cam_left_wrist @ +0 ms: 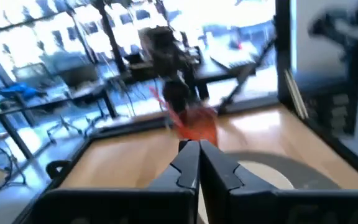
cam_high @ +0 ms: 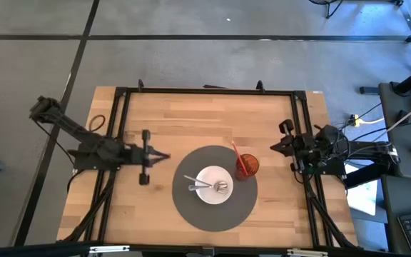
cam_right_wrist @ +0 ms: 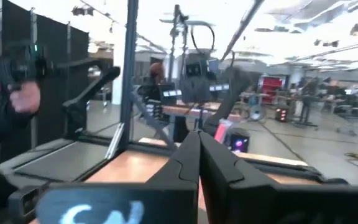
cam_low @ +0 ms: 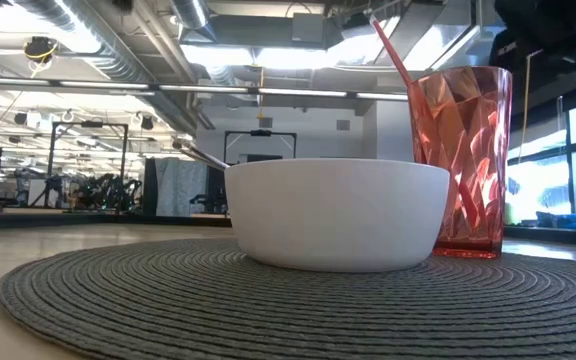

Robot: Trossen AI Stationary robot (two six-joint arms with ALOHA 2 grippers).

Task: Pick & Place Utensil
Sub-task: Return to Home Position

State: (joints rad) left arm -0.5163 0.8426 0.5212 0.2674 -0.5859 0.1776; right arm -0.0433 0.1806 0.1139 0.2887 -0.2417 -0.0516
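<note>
A white bowl (cam_high: 214, 185) sits on a round grey placemat (cam_high: 191, 210) in the middle of the table; two silver utensils (cam_high: 205, 185) lie in it, handles leaning on the rim. A red faceted cup (cam_high: 247, 166) with a red straw stands on the mat's far right part. The bowl (cam_low: 336, 212) and cup (cam_low: 465, 160) also show in the low view. My left gripper (cam_high: 165, 157) is shut and empty, left of the mat. My right gripper (cam_high: 274, 146) is shut and empty, right of the cup.
A black frame (cam_high: 205, 91) runs along the table's far, left and right sides. Bare wood lies left of the mat and along the far side. Cables and equipment stand beyond the table's right edge.
</note>
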